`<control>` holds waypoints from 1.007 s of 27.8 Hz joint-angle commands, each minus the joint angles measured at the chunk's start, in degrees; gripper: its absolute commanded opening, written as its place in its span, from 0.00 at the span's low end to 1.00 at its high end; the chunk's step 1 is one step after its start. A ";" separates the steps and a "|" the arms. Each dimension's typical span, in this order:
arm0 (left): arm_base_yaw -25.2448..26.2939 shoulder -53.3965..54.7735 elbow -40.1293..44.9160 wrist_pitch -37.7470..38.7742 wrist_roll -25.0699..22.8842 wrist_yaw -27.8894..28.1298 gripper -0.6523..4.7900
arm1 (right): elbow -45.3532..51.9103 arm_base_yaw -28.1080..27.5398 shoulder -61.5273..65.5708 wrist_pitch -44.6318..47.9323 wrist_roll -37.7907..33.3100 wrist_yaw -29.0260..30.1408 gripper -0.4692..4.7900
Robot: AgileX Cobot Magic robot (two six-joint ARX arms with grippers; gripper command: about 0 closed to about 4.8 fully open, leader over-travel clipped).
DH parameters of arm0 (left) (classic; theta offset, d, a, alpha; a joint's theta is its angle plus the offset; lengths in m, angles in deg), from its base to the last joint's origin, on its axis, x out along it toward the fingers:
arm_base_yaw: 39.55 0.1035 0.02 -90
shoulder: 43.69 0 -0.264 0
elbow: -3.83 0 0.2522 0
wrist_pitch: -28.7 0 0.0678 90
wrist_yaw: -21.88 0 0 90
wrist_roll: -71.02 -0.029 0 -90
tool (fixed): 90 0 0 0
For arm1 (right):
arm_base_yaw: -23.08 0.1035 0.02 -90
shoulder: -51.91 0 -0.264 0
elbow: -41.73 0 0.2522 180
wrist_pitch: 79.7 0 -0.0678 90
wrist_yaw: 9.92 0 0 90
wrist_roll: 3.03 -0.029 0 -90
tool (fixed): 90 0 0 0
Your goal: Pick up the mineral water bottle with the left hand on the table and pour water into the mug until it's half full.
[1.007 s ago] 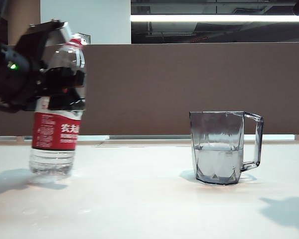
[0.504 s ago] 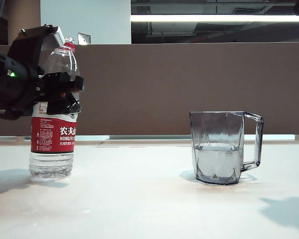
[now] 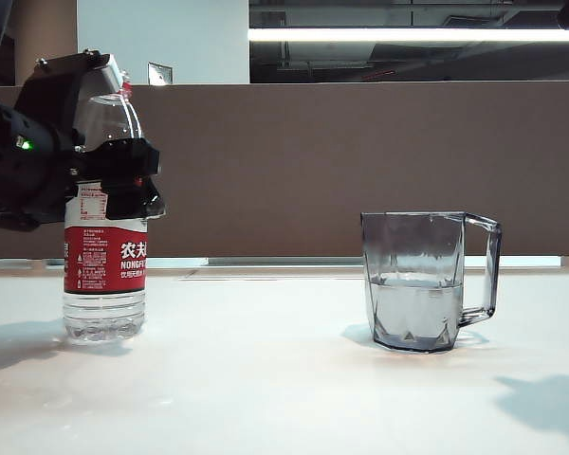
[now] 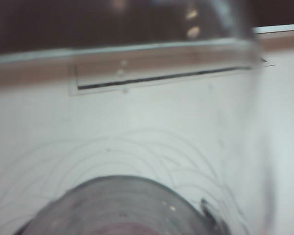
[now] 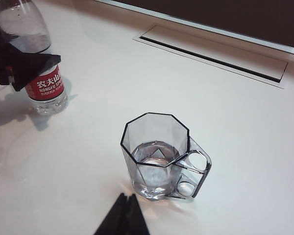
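Where the bottle stands: upright on the table (image 3: 266, 379), far left of the exterior view, red label facing the camera (cap hidden behind the arm).
Bottle (image 3: 104, 256): clear plastic, base flat on the white top; well apart from the mug.
Left gripper (image 3: 114, 175): black, green light showing, set around the bottle's shoulder just above the label; one finger (image 3: 133, 180) crosses the front of the bottle. Cannot tell whether the jaws press the plastic or stand just off it.
Left wrist view: blurred clear plastic fills the frame, very close to the lens.
Mug (image 3: 417, 284): right of centre, upright, handle pointing right.
Water (image 3: 415, 308): in the mug, level about halfway up.
Right gripper (image 5: 123, 218): above the table on the near side of the mug, not touching it; tips pressed together, nothing between them.
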 commanded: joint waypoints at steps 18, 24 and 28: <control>-0.07 -10.27 -0.28 14.40 -4.92 -1.36 1.00 | -0.28 -0.04 -0.07 1.03 0.07 -0.11 0.08; -0.07 -12.90 -0.28 17.57 -4.98 -1.38 1.00 | -0.28 -0.04 -0.07 1.03 0.07 -0.11 0.08; -0.07 -14.36 -0.35 20.83 -4.96 -1.38 1.00 | -0.28 -0.04 -0.07 1.03 0.07 -0.11 0.08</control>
